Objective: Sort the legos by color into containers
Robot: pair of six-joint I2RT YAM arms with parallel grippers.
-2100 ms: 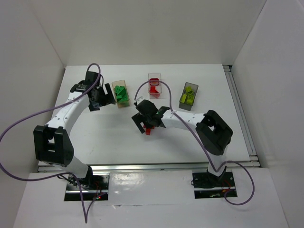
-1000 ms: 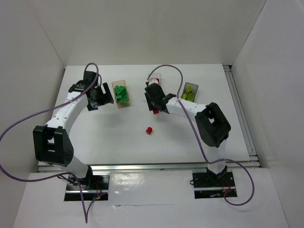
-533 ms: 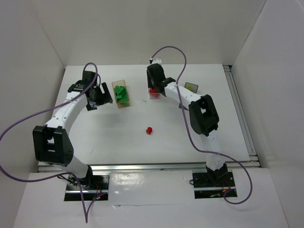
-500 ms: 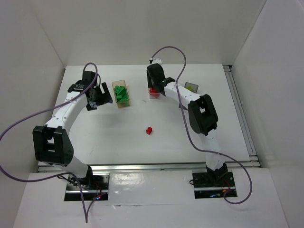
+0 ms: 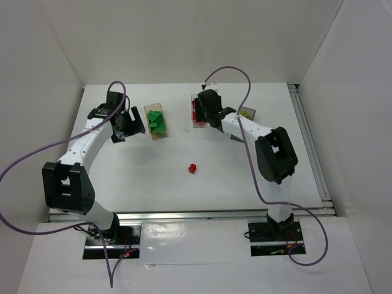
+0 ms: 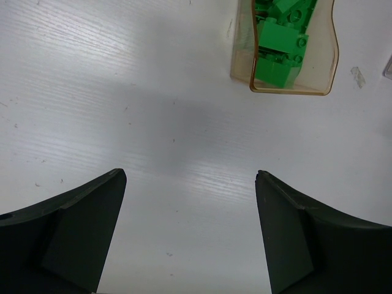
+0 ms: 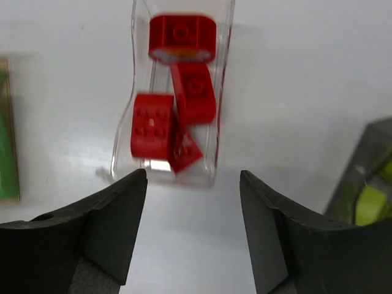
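Across the white tabletop (image 5: 122,177): three small clear containers stand in a row near the far edge; one brick lies alone toward the middle
Left arm (image 5: 86,144): reaches from the near left corner up the left side; its wrist sits beside the leftmost container
Right arm (image 5: 269,153): bends from the right side in toward the middle of the far edge
Left gripper (image 6: 190,236): jaws spread wide with nothing between them; it hangs over bare tabletop just left of the green container
Right gripper (image 7: 193,236): jaws apart and holding nothing; it hangs at the near end of the red container
Green container (image 6: 291,92): leftmost in the row; amber-tinted rim
Red container (image 7: 222,110): middle of the row; thin see-through walls
Yellow-green container (image 5: 247,112): rightmost; largely hidden behind the right arm from above
Green bricks (image 6: 278,52): piled inside the green container
Red bricks (image 7: 193,92): about four, lying inside the red container; slightly blurred
Yellow-green bricks (image 7: 375,205): a few inside their container; only partly in view
Loose red brick (image 5: 192,167): on bare tabletop near the middle; well apart from every container and both grippers
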